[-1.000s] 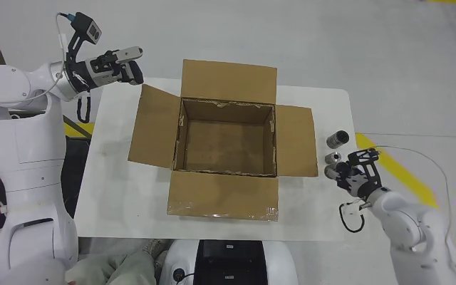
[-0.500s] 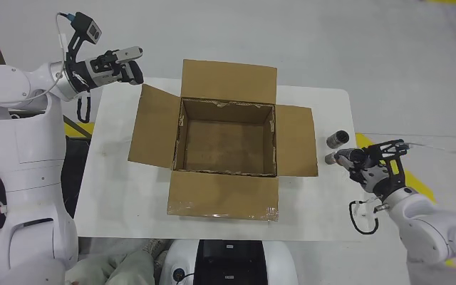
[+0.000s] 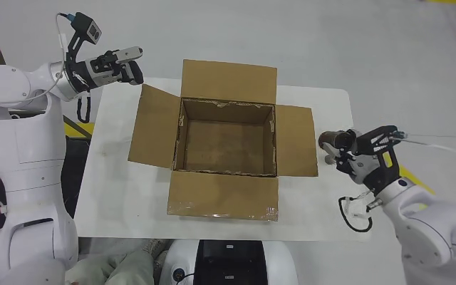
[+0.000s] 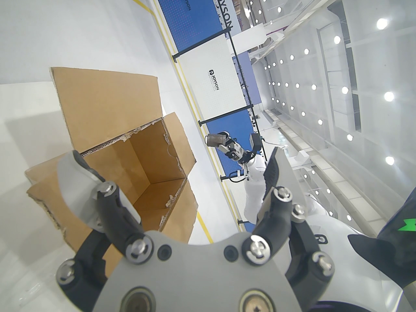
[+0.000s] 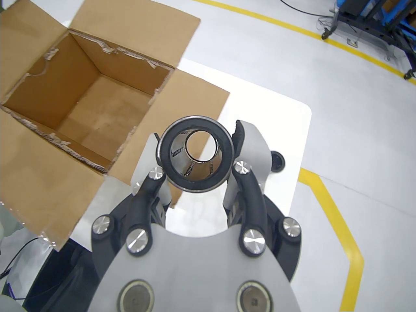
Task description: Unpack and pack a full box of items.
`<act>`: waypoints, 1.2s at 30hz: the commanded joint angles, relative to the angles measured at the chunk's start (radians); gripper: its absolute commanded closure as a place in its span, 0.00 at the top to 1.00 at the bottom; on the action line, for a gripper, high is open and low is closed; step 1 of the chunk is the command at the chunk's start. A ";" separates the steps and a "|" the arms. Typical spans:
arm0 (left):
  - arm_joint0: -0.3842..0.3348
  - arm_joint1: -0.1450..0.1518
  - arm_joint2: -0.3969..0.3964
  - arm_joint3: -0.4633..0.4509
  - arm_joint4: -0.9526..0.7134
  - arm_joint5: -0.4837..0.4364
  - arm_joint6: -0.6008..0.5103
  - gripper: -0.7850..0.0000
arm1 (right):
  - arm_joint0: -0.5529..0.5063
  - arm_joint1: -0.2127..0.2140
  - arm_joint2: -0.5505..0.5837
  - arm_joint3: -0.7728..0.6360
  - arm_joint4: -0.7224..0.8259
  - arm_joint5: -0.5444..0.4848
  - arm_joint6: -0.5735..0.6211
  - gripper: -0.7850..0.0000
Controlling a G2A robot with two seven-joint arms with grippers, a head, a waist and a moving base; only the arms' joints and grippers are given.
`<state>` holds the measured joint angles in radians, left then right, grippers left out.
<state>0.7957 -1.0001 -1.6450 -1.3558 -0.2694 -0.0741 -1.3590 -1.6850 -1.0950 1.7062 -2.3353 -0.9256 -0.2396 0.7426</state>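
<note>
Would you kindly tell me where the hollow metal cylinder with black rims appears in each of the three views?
Top view: the hollow metal cylinder sits in the right gripper, just off the box's nearest side flap.
Left wrist view: small and far off, past the box, held up by the other arm.
Right wrist view: end-on between the gripper's fingers.
Shared landmark: the open brown cardboard box.

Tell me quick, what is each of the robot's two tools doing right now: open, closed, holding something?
Left tool: open, holding nothing.
Right tool: closed on a metal cylinder.
</note>
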 commanded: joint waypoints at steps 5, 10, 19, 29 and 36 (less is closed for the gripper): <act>0.000 0.000 0.000 0.000 0.000 0.000 0.000 1.00 | 0.108 -0.001 -0.132 0.005 -0.055 0.013 0.023 0.00; 0.000 0.000 0.000 0.000 0.000 0.000 0.000 1.00 | 0.178 -0.004 -0.229 0.032 -0.089 0.025 0.044 0.00; 0.000 0.000 0.000 0.000 0.000 0.000 0.000 1.00 | 0.210 -0.006 -0.285 0.046 -0.115 0.027 0.046 0.00; 0.000 0.000 0.000 0.000 0.000 0.000 0.000 1.00 | 0.210 -0.006 -0.285 0.046 -0.115 0.027 0.046 0.00; 0.000 0.000 0.000 0.000 0.000 0.000 0.000 1.00 | 0.210 -0.007 -0.293 0.054 -0.114 0.020 0.027 0.00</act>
<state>0.7957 -1.0001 -1.6450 -1.3558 -0.2694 -0.0741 -1.3590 -1.4758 -1.1016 1.4177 -2.2856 -1.0402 -0.2155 0.7798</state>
